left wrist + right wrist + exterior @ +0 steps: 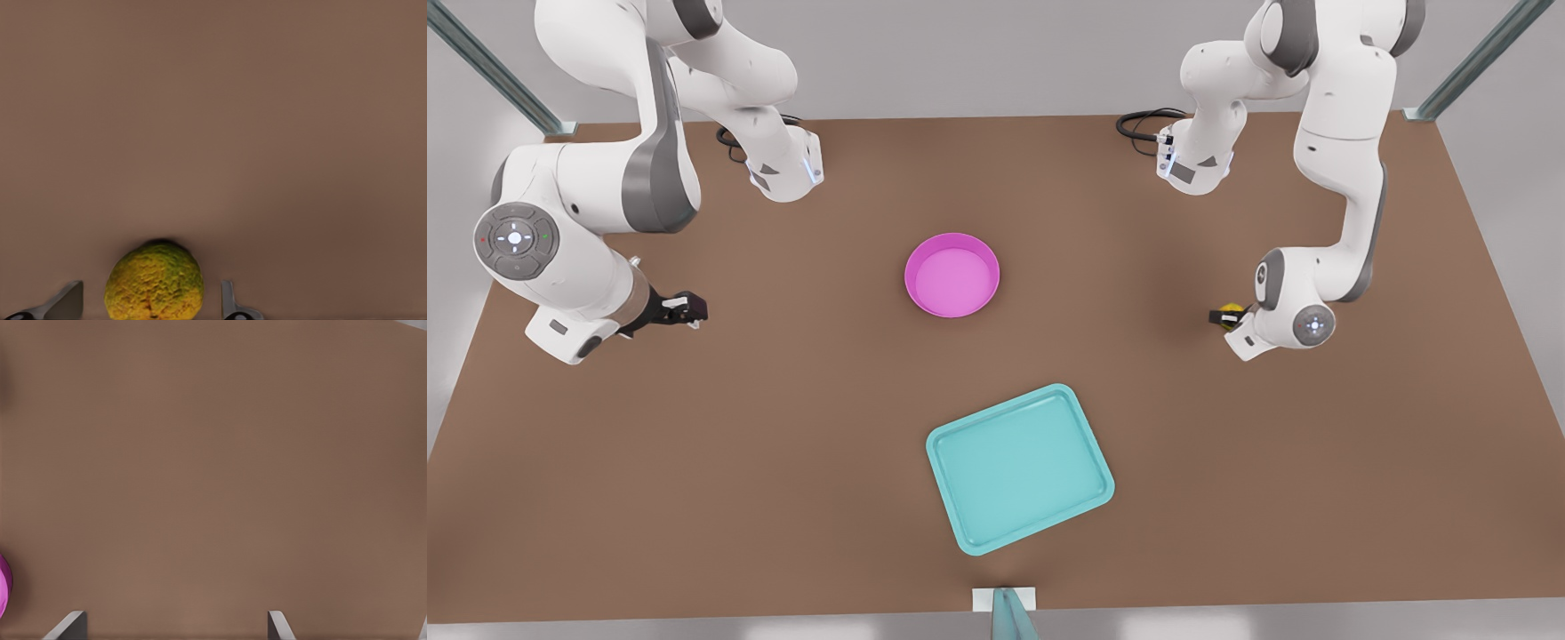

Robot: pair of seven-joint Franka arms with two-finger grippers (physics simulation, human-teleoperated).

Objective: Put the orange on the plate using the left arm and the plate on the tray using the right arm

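Orange (154, 283) on bench (783, 444), between spread fingers of left end effector (1224, 317), not yet gripped. Best closed squarely across its middle before lifting toward plate (952, 275). Right end effector (680, 310) open, empty, waiting.

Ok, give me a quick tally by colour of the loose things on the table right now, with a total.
Yellow-orange: 1, the orange, between the open left pincer fingers.
Pink: 1, the plate, empty.
Teal: 1, the tray, empty.
Total: 3.
The right pincer waits open over bare table.
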